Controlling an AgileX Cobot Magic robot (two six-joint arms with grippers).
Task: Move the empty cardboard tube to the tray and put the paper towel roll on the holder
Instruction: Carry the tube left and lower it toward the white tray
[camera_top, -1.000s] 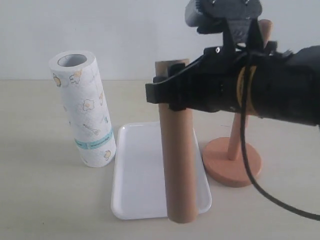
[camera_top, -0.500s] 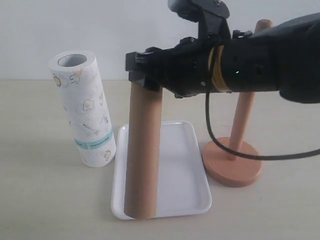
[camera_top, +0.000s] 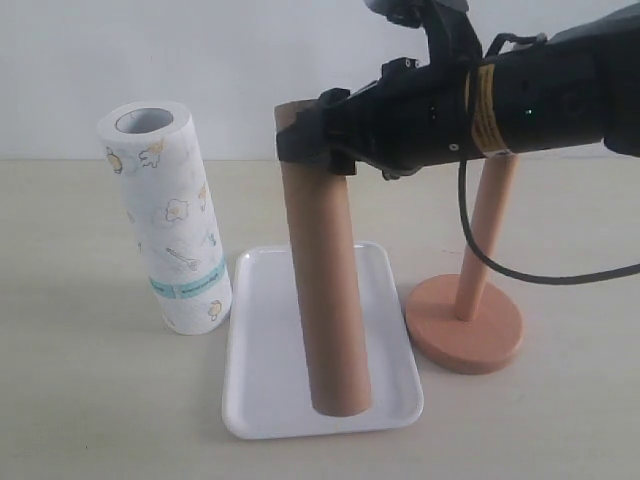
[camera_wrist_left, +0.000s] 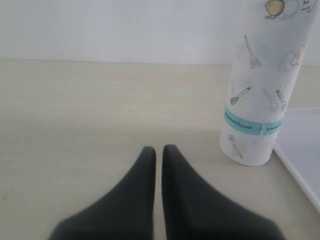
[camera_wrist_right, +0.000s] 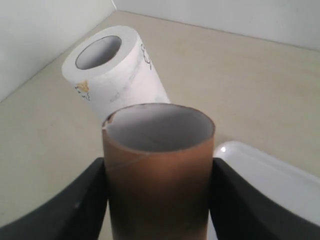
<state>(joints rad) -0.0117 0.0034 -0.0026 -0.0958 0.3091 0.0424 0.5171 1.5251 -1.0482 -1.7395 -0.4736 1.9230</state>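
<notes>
Exterior view: the right gripper (camera_top: 312, 148) is clamped on the top end of the empty cardboard tube (camera_top: 328, 300). The tube stands nearly upright over the tray (camera_top: 262, 330), long axis close to vertical, with the top leaning a bit toward the paper towel roll (camera_top: 172, 235). Its lower end is down at the tray's near part. Touching or just above? Can't tell. The holder (camera_top: 465, 330) sits bare just beside the tray. So step 1 looks almost done, just not let go yet, and step 2 hasn't started.

Left wrist view: the left gripper (camera_wrist_left: 156, 152) has its fingers pressed together on nothing. It's near the roll, which stands on the table right beside the tray's edge.

Right wrist view: it looks straight into the tube's open top, pale grey inside, with 2 black fingers hugging its sides. The roll's hollow core faces up beyond it.
</notes>
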